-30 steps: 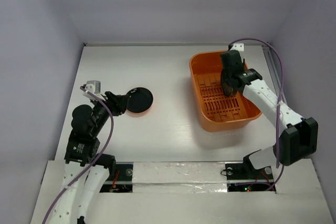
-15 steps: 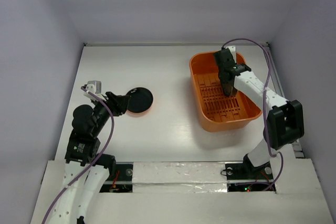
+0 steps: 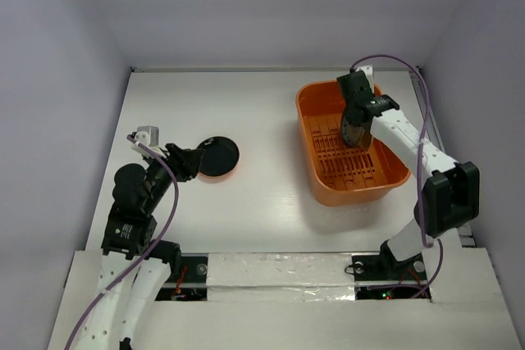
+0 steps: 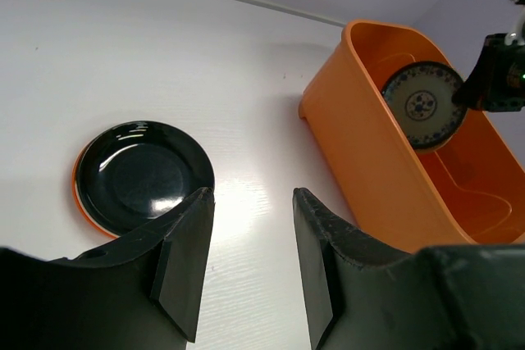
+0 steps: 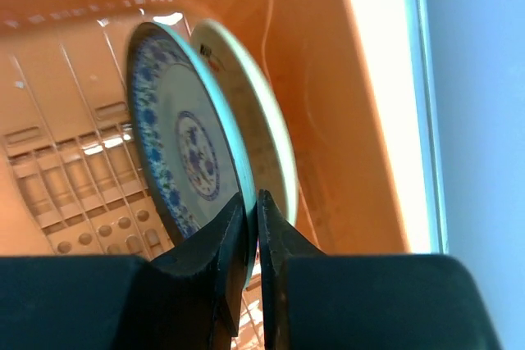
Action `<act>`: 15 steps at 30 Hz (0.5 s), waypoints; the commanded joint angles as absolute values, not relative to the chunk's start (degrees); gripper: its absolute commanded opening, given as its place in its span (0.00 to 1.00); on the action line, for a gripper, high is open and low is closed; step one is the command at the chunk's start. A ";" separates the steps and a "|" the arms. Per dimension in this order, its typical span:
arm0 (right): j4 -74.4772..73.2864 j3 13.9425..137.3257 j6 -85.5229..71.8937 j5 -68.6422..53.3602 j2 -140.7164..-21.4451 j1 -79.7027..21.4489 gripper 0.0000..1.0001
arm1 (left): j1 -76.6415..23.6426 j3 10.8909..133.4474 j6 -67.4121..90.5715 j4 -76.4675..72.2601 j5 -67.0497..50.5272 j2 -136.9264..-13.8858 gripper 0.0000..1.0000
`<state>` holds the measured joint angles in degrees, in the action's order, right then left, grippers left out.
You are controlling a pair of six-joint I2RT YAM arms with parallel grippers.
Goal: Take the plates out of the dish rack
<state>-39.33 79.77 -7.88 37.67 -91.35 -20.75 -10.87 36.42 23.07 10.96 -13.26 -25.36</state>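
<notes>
Saw smooth, shiny orange plastic in the dish rack (image 4: 361, 161) at the right of the left wrist view, with glare on its inner wall. Found a high gloss on the dark plate (image 4: 143, 176) at lower left: black glaze with white reflections, orange at the rim. Noted a glazed face on the patterned plate (image 5: 184, 153), blue print on pale ground, and a plain glaze on the cream plate (image 5: 262, 133) behind it. Took the table (image 4: 164, 55) for white, smooth, faintly sheened. Found matt black, slightly grainy plastic on the fingers (image 4: 184, 272) of the left gripper (image 4: 250, 202) and on the right gripper (image 5: 252, 206).
</notes>
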 commanded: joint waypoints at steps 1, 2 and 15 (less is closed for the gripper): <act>-39.28 85.16 -6.68 38.41 -85.62 -21.88 0.10 | -11.16 36.30 23.29 8.17 -13.27 -25.40 0.40; -39.64 85.17 -6.59 38.41 -84.91 -21.88 0.10 | -11.16 36.39 23.29 8.17 -13.27 -25.40 0.40; -32.98 88.42 -10.98 24.28 -71.98 -32.33 0.00 | -11.16 36.39 23.38 8.09 -13.27 -25.31 0.40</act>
<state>-40.01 86.96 -8.93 32.29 -74.02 -27.68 -10.90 36.42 23.09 10.96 -13.23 -25.36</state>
